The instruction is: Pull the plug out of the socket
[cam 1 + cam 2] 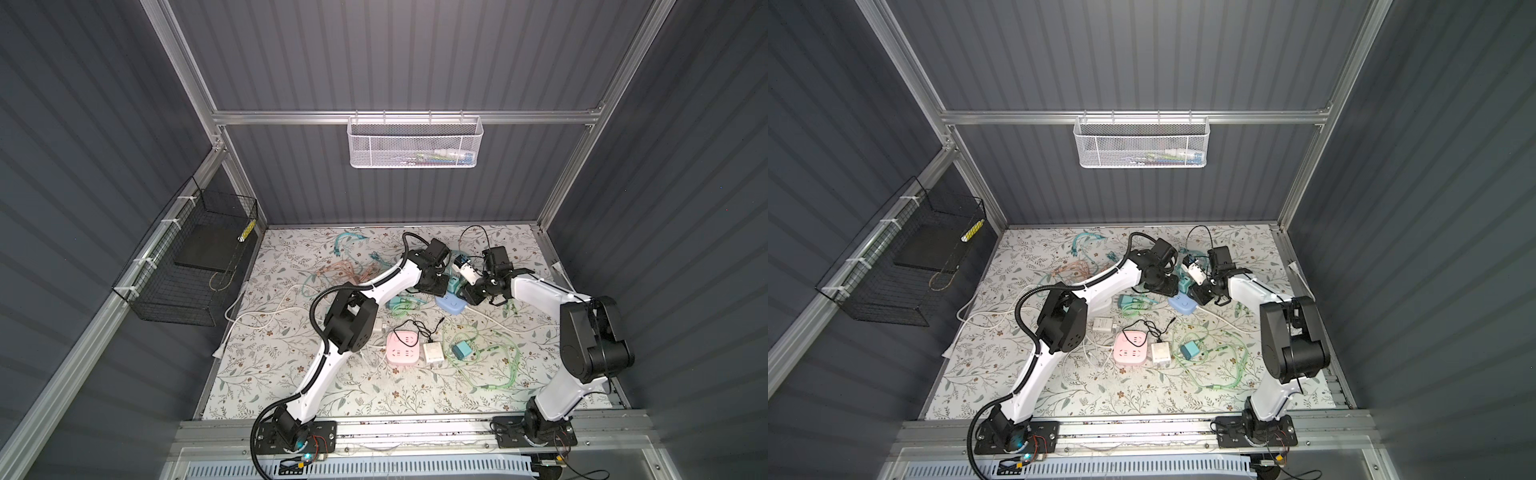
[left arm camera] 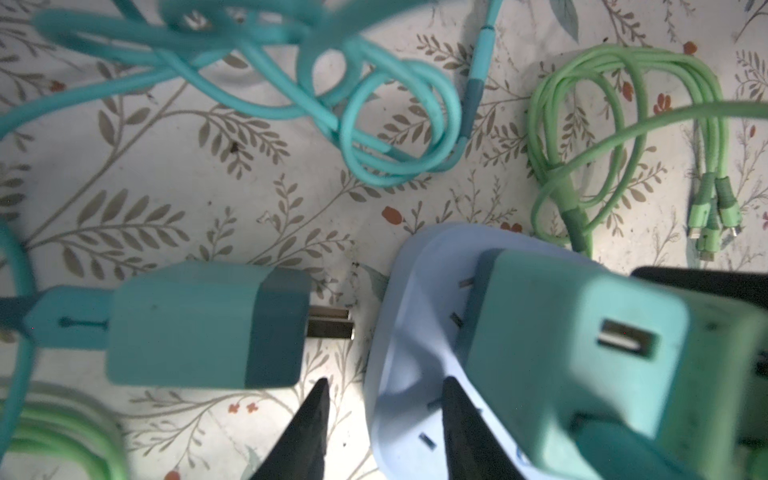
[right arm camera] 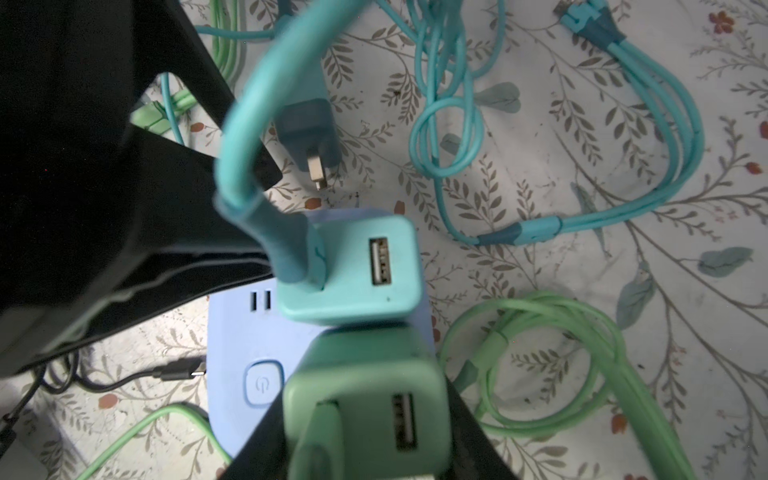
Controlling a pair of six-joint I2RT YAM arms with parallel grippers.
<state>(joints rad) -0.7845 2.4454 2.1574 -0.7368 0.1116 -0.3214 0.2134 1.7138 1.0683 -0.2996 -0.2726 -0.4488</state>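
A: Step?

B: Reads as grip-and-brace, just ahead of the pull. Clamped on the green plug with the right gripper, one finger flat against each side. Looks seated in the socket. Cannot tell about the prongs, hidden under the body.

A: Left side?

B: Straddling the socket's edge with the left gripper, jaws apart. One finger over the top face, one off it above the table. Visible gap on the outer side, so not clamped on anything.

A: Plug position?

B: Sits on the socket's top face near the power button, just beside the teal plug seated next to it. Squarely between the right fingers, well clear of the left ones. Mostly buried under both wrists in a top view, with only a corner of the socket showing.

A: Next?

B: Probably close the left jaws on the socket edge or press down to pin it. Then pull straight out along the prongs with the right. No twisting, or risk lifting the socket or dragging the teal plug along. Ignore the loose teal charger, flat on the table near the socket with its prongs bare.
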